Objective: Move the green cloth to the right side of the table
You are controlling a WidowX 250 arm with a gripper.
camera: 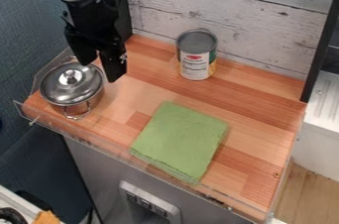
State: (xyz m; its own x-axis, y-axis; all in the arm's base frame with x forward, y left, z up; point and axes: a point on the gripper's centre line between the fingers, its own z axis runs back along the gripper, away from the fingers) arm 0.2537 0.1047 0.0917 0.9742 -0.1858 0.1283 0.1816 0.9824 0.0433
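Green cloth (pixel 180 141) lay flat by your table's (pixel 265 119) front edge | lidded pot (pixel 71 86) stood near front-left corner | can (pixel 196 57) near back edge | your claw (pixel 100 71) hung open near pot

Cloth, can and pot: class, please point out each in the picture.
Cloth (pixel 181 141): camera view, middle of its top face.
Can (pixel 195 65): camera view, label on its side.
Pot (pixel 71 91): camera view, front part of its lid.
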